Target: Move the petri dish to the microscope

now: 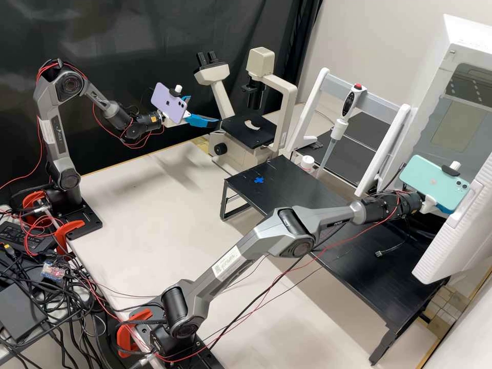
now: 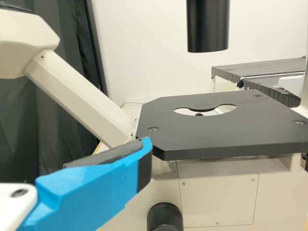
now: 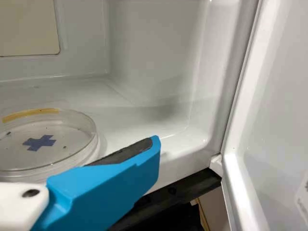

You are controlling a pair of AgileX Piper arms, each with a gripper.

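Here, petri dish on white chamber floor; black curtain behind microscope.

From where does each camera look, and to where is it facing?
High view: fixed off the arms, faces forward and down on the black bench; both arms show.
Left wrist view: on that wrist, faces the microscope; one blue finger shows.
Right wrist view: on that wrist, faces into the white chamber holding the petri dish; one blue finger shows.
High and left wrist views share the microscope.

Blue cross on black bench
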